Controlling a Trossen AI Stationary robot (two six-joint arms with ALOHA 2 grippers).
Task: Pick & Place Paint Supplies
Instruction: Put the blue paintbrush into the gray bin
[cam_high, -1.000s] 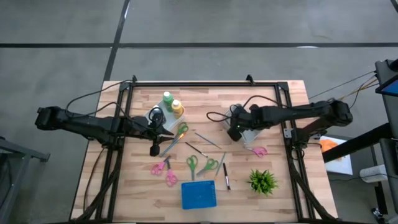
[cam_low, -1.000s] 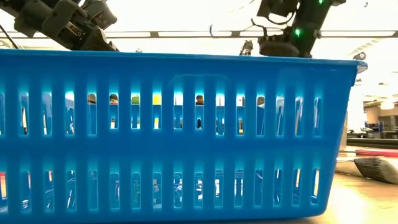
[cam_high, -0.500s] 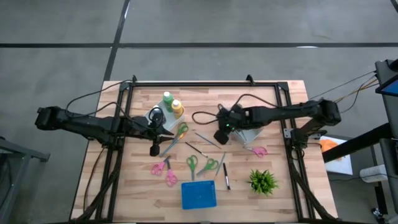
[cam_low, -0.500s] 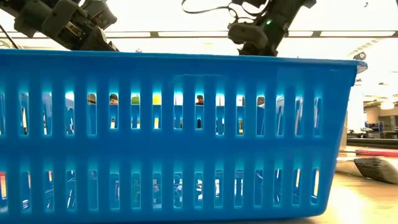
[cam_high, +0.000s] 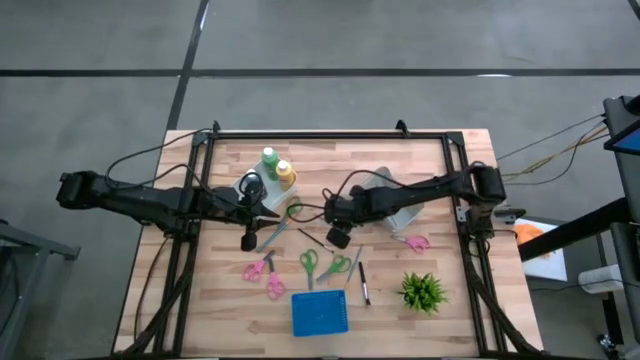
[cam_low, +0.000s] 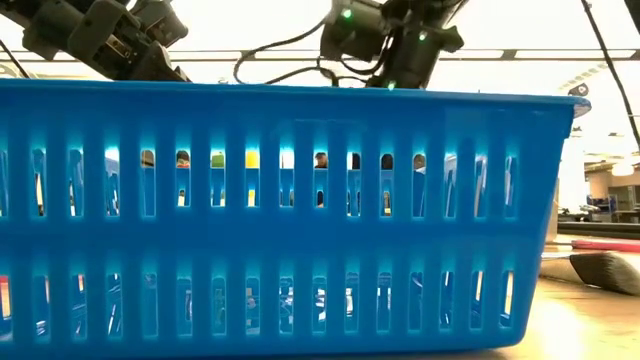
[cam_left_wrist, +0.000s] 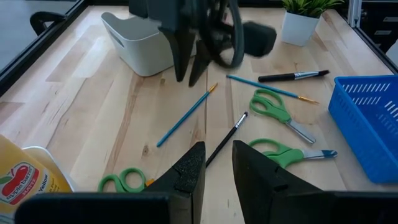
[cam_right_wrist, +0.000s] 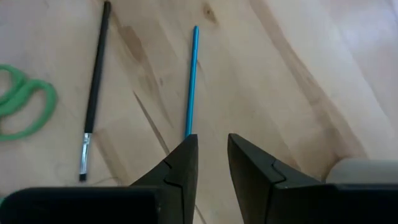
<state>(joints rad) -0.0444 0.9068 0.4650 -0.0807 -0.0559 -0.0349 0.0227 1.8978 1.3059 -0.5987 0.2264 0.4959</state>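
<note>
High view shows the right gripper (cam_high: 338, 236) reaching out over the middle of the light wooden slatted table (cam_high: 440, 260), beside the white plastic tub (cam_high: 400, 210). Its two dark fingers (cam_right_wrist: 180, 168) stand a narrow gap apart with nothing between them, their tips just over the near end of a thin blue-handled brush (cam_right_wrist: 192, 79); a thin black-handled brush (cam_right_wrist: 94, 93) lies alongside, on the far side from the tub. The left gripper (cam_high: 250, 238) hangs further from the tub, near the green squeeze bottle (cam_high: 269, 159) and the yellow-orange squeeze bottle (cam_high: 285, 174); its fingers (cam_left_wrist: 186, 177) are likewise slightly parted and empty. A third, dark-handled brush (cam_high: 363, 283) lies between the tub and the blue slotted plastic basket (cam_high: 320, 313)
</note>
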